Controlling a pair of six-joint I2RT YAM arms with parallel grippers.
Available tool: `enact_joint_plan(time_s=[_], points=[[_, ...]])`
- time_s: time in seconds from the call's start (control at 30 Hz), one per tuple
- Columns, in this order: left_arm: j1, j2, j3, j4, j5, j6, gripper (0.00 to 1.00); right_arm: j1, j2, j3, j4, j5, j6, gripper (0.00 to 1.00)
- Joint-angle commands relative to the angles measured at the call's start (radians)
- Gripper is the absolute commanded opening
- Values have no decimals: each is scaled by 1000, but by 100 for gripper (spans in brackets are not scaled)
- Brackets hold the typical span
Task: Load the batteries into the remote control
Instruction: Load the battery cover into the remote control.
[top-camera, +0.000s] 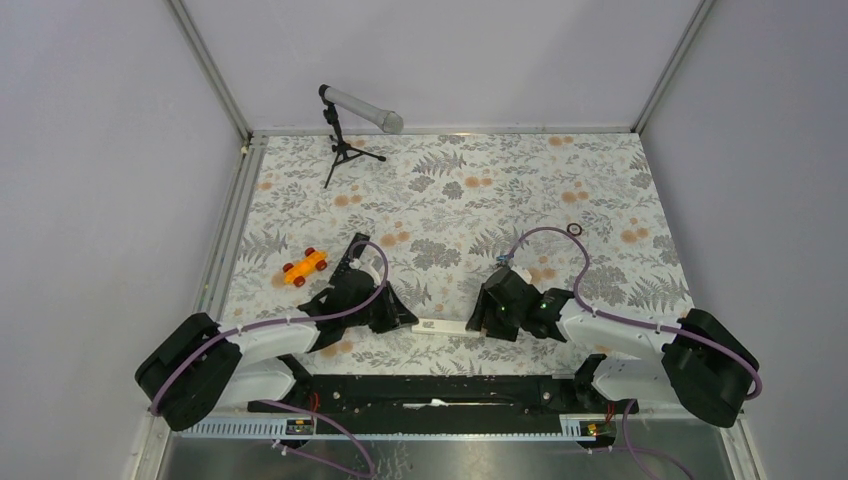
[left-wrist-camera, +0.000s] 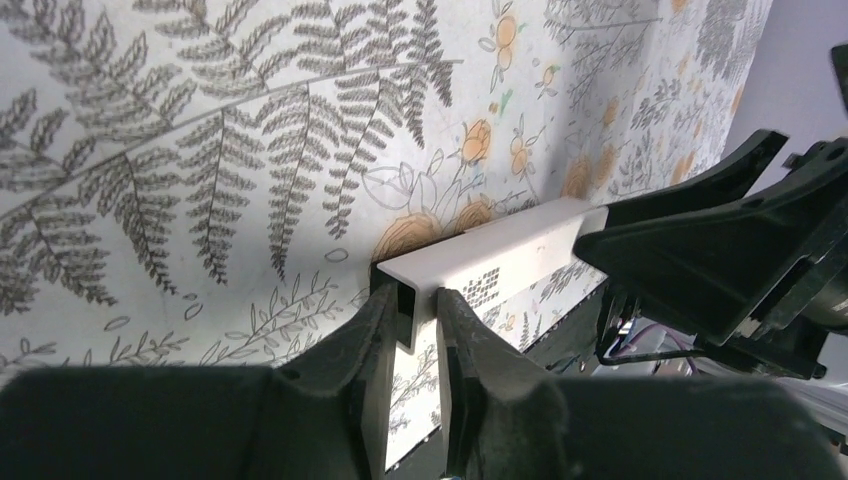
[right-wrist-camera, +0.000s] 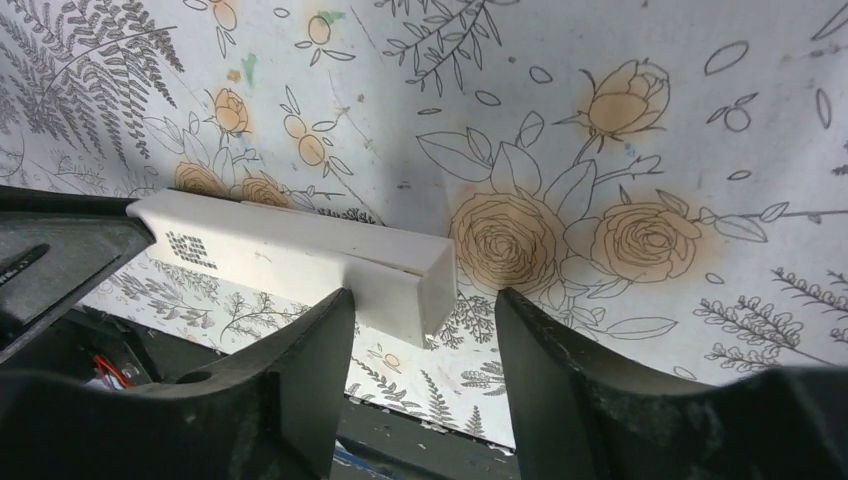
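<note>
Remote control over floral cloth, left fingers pinching it, right fingers spread.

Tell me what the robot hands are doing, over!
Left gripper shut on remote end. Right gripper open around other end. No batteries in sight. Toy car well clear.

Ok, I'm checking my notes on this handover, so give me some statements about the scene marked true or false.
1. The left tool is clamped on one end of the white remote control. True.
2. The right tool is shut on its other end. False: its jaws stand open around that end.
3. The orange toy car is on the left arm's side. True.
4. A tool holds a battery. False: no battery shows in any view.
5. A microphone stands on a tripod at the far edge. True.
</note>
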Motion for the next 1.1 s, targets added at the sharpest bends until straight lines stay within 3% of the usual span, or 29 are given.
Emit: enact_joint_plan(time_s=[0.0, 0.23, 0.4, 0.53, 0.67, 0.87, 1.07], points=[[-16, 9, -31, -213, -27, 50, 24, -14, 25, 3, -123, 83, -75, 56], [-15, -1, -31, -210, -17, 47, 37, -14, 46, -76, 26, -17, -74, 41], [-16, -10, -33, -191, 2, 45, 37, -15, 55, -79, 9, 6, -111, 30], [-16, -1, -27, -179, 11, 40, 37, -15, 42, -90, 11, -1, -125, 27], [-16, 1, -23, -178, 10, 35, 30, -16, 36, -97, 23, -8, -129, 27], [-16, 21, -31, -147, 31, 21, 11, -4, 131, -75, 6, -11, -127, 24], [-15, 32, -43, -58, 72, -40, 4, 82, 226, -36, -20, 65, -85, 26]])
